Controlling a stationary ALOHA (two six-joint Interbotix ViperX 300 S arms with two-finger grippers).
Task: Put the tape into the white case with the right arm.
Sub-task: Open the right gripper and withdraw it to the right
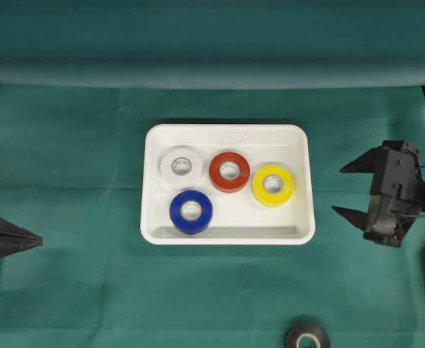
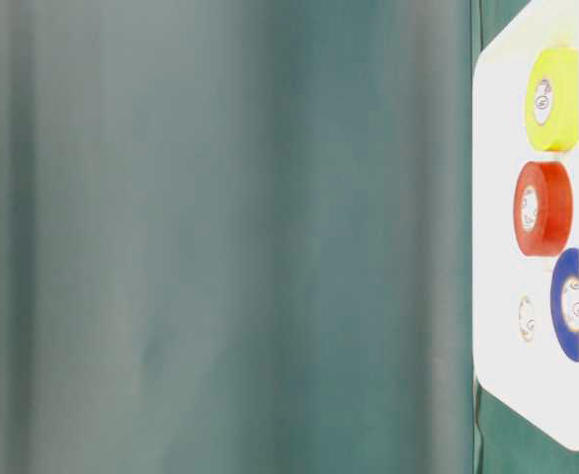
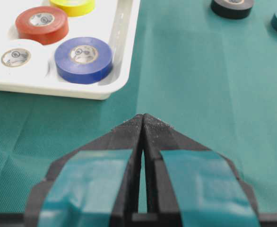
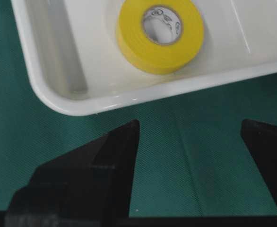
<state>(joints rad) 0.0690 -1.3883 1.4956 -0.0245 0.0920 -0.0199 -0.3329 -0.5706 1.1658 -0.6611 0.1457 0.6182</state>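
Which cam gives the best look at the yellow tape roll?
Right wrist: the yellow tape roll shows large, sharp, lying flat in the white case. Overhead shows it small; table-level catches it at the frame edge; left wrist only a cropped sliver.

Overhead view straight down on the tabletop (image 1: 67, 217), table-level view turned sideways and close, both wrist views low and near, all sharing the white case (image 1: 227, 133).

Right gripper (image 1: 349, 190): your all-black fingers stand wide apart with nothing between them, tips pointing toward the middle.
Left gripper (image 1: 38, 241): your blue-patched fingers are pressed together, tips touching, empty.
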